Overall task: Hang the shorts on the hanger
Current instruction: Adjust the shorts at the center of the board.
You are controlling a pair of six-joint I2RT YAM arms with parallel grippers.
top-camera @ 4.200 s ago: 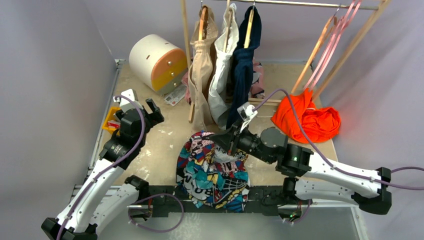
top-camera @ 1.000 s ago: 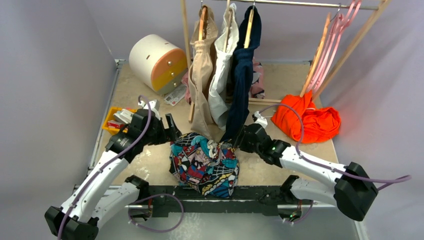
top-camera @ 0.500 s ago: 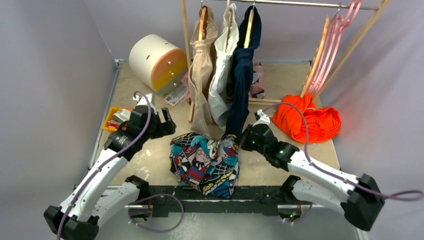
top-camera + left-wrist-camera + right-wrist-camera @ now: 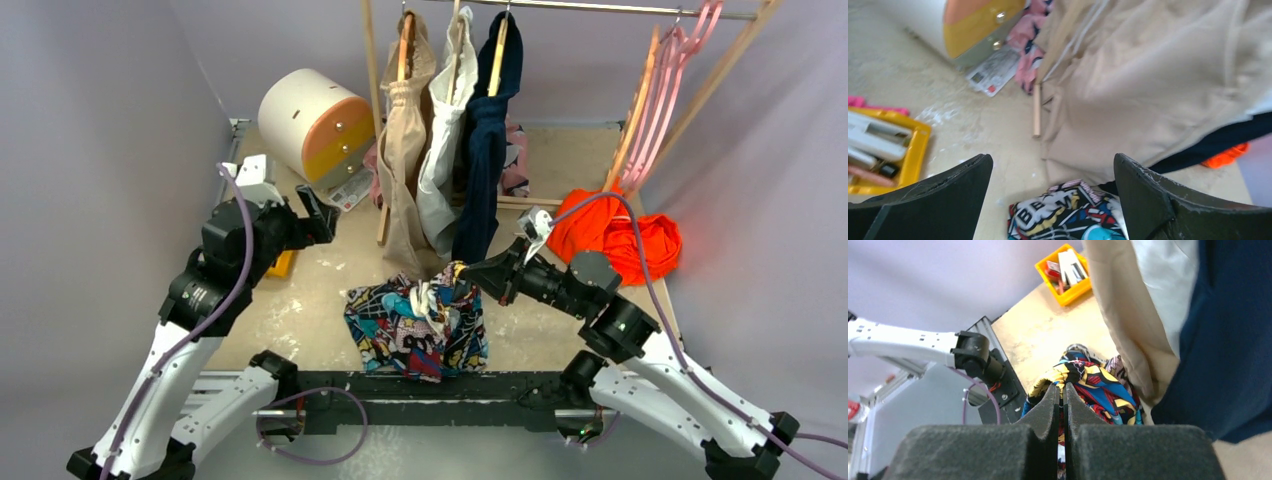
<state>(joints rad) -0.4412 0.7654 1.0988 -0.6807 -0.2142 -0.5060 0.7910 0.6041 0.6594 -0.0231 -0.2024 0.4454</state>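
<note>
The right gripper has just clamped shut on the top edge of the shorts, which lie bunched on the bench, while the left gripper has pulled back, wide and empty; a lift looks ready to start

Three garments are hanging on one rack. One shorts and one orange garment are lying on the bench. One drum cabinet and one yellow bin are sitting there. Pink hangers are overlapping, count unclear.
</note>
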